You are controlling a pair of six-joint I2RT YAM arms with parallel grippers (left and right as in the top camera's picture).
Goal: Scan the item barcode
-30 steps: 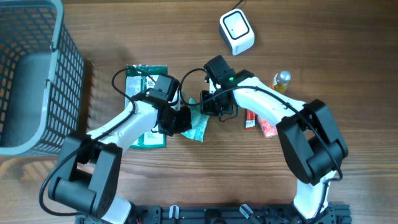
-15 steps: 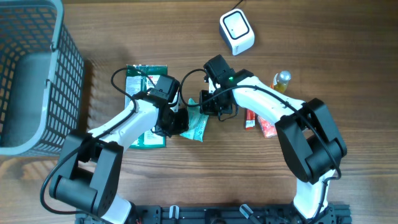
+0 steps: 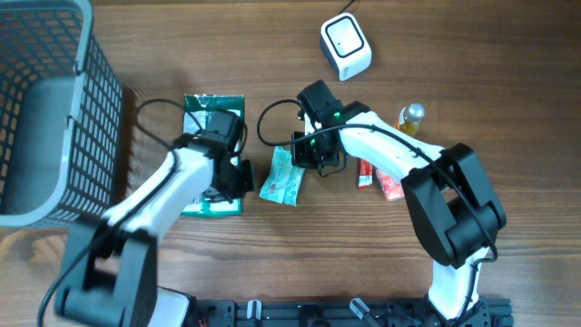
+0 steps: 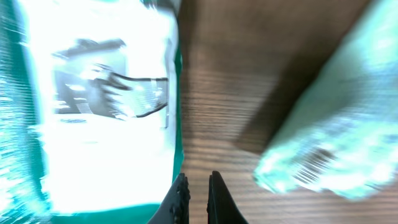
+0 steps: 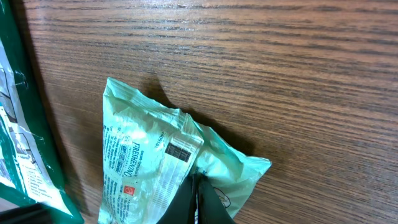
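Observation:
The item, a light green crinkled packet (image 3: 282,178), lies flat on the wooden table between my two grippers. Its small black barcode (image 5: 180,151) faces up in the right wrist view. My right gripper (image 3: 303,156) is shut, its tips (image 5: 198,181) resting on the light green packet (image 5: 149,168) just beside the barcode. My left gripper (image 3: 241,177) is shut on nothing, its tips (image 4: 198,185) over bare wood. It sits between a dark green pouch (image 4: 93,112) and the light green packet (image 4: 336,137). The white scanner (image 3: 346,45) stands at the back.
A grey mesh basket (image 3: 54,109) fills the far left. The dark green pouch (image 3: 207,113) lies under the left arm. Red sachets (image 3: 379,180) and a small bottle (image 3: 410,116) lie to the right, beside the right arm.
My left gripper has drawn back leftward off the light green packet to the edge of the dark green pouch. The right gripper and the packet have stayed put.

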